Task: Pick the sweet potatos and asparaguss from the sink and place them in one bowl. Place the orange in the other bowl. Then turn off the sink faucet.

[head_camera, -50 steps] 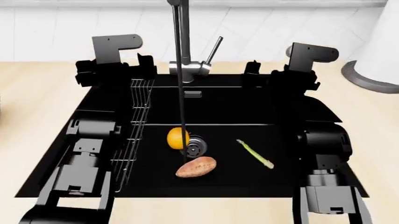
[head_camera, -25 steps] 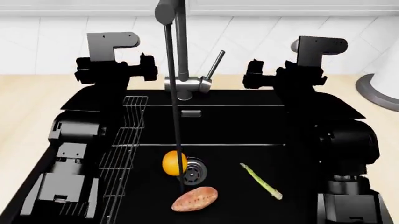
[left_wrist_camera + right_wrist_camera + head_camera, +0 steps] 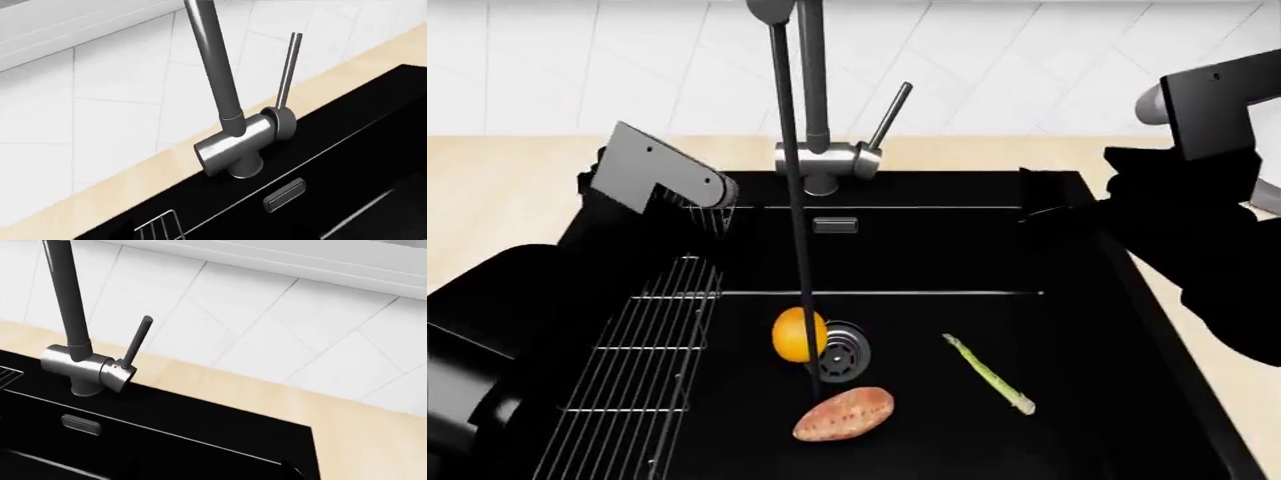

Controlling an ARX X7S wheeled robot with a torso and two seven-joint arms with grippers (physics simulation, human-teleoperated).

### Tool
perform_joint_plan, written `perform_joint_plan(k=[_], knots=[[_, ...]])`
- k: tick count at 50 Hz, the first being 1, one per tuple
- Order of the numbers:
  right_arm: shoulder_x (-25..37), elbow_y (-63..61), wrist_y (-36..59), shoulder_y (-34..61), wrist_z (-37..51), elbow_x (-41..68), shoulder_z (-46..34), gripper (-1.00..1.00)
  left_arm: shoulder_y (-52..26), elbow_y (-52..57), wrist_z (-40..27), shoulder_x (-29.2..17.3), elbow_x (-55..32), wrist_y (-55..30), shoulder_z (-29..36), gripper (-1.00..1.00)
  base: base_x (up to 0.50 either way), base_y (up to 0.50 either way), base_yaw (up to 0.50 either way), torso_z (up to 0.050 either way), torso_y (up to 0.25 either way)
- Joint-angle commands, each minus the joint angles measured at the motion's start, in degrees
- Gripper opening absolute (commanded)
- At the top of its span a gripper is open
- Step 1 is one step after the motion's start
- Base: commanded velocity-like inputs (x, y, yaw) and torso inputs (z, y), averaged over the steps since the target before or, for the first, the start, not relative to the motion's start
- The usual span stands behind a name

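Note:
In the head view the black sink (image 3: 934,250) holds the orange (image 3: 791,334) beside the steel drain (image 3: 843,351). The sweet potato (image 3: 843,415) lies just in front of the drain, and the asparagus (image 3: 988,373) lies to the right. A thin stream runs down from the sink faucet (image 3: 814,110) to the drain. My left gripper (image 3: 723,205) hangs over the basin's back left corner, above the wire rack. My right gripper (image 3: 1044,195) hangs at the back right corner. Both are black against black, so their jaws do not read. No bowl is in view.
A wire rack (image 3: 627,370) fills the sink's left side. The faucet's slim lever (image 3: 890,115) leans up to the right of its steel base (image 3: 825,160). Both wrist views show the faucet (image 3: 243,142) (image 3: 83,367), the wooden counter (image 3: 267,395) and the tiled wall.
The head view has dropped closer over the sink. Both arms have swung outward: the left one lower at the left, the right one higher at the right. The produce has not moved.

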Motion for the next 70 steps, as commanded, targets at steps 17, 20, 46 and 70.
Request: perform_joint_plan(k=[17, 20, 46, 70], knots=[[8.47, -2.72, 0.37, 9.46, 25.35, 35.63, -5.06, 1.00, -5.77, 22.25, 10.84, -3.80, -6.58, -20.01, 22.29, 1.00, 0.00, 0.00, 0.00, 0.000, 0.000], [7.99, -2.98, 0.11, 9.50, 24.50, 34.86, -5.82, 1.00, -6.01, 21.83, 10.99, -3.14, -6.45, -20.31, 24.06, 1.00, 0.00, 0.00, 0.00, 0.000, 0.000], [8.52, -4.93, -3.22, 7.10, 18.61, 29.03, -7.67, 1.00, -5.80, 11.94, 13.96, -0.74, -1.90, -13.74, 36.96, 1.00, 0.00, 0.00, 0.00, 0.000, 0.000], [7.72, -5.35, -6.39, 5.50, 14.13, 24.15, -9.92, 1.00, -8.23, -3.39, 16.34, 4.53, 4.54, -6.47, 45.65, 1.00, 0.00, 0.00, 0.00, 0.000, 0.000]])
